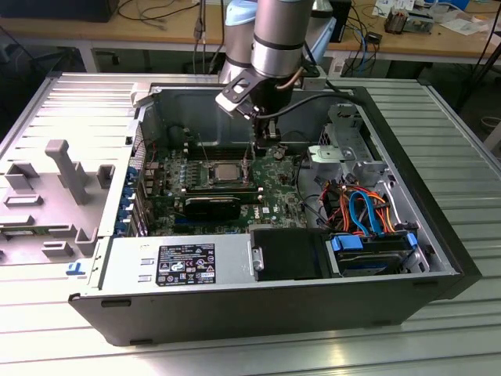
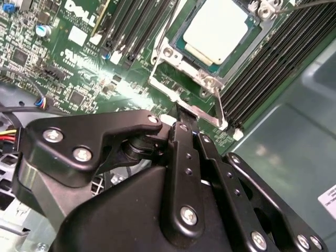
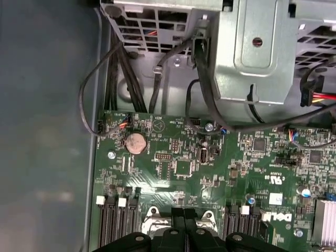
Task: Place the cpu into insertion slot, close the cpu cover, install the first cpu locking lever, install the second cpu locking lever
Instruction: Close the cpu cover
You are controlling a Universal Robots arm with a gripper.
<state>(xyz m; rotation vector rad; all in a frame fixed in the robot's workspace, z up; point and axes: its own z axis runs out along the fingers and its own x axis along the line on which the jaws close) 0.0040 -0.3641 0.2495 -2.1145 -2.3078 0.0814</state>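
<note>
Green motherboard (image 2: 31,31); cpu (image 2: 215,26) plain in the second wrist view, near jaws tight together.

Ribbed aluminium worktop (image 1: 446,117) in the near field. Wooden benches (image 1: 78,33) along the far side, loose cables (image 1: 153,12) on top.

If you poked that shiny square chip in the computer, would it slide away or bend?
It probably wouldn't slide: the cpu lies flat inside the insertion slot, whose metal rim hems in its edges. Its flat metal top looks stiff, so bending seems unlikely. It is small and thin, so it is likely light if lifted.
</note>
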